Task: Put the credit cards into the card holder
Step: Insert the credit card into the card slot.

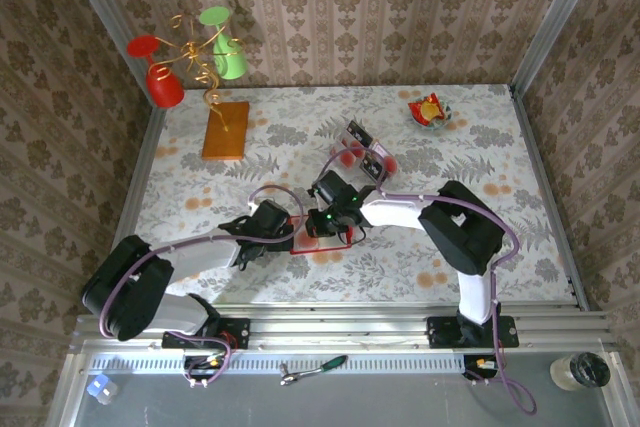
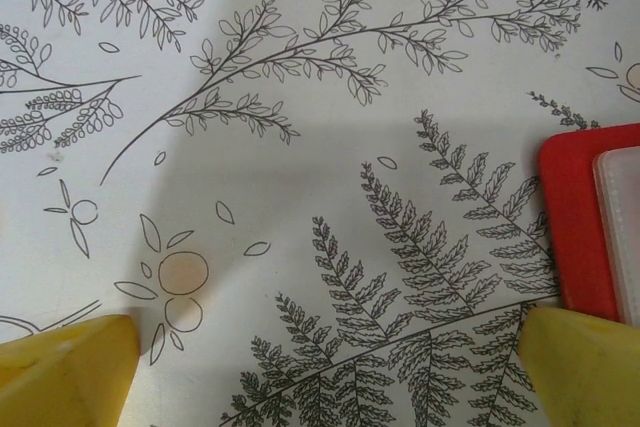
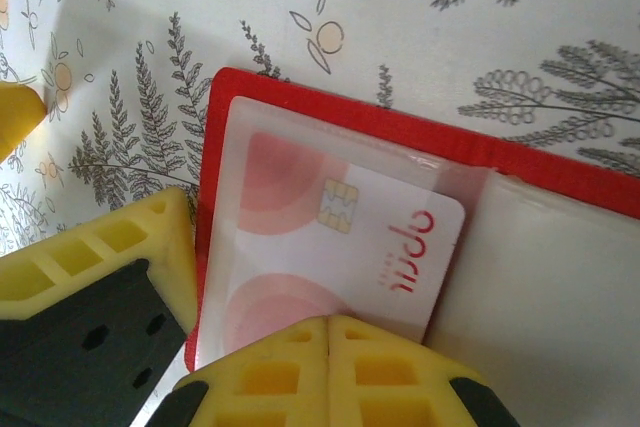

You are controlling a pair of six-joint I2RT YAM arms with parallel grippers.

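The right gripper (image 3: pixel 330 337), fingers shut tight at the edge of a pale, red-blotched plastic credit card (image 3: pixel 340 237) lying partly inside the clear pocket of the flat red card holder (image 3: pixel 350 119), seems to be nudging it home, while the wide-open, empty left gripper (image 2: pixel 320 377) waits beside the holder, probably to steady it.

The fern-printed table (image 1: pixel 450 278) bears the red card holder (image 3: pixel 350 115) near the front, credit cards (image 1: pixel 362 147) mid-table, and a snack wrapper (image 1: pixel 428 109) and orange-brown block (image 1: pixel 225 129) behind.

With the left hand (image 2: pixel 320 377) and right hand (image 3: pixel 328 335) crowded at the card holder (image 3: pixel 300 104) in the centre, credit cards (image 1: pixel 362 147) just beyond, and an orange block (image 1: pixel 225 129) with a wire stand (image 1: pixel 205 47) far left, open passage lies along the right side of the counter (image 1: pixel 530 177).
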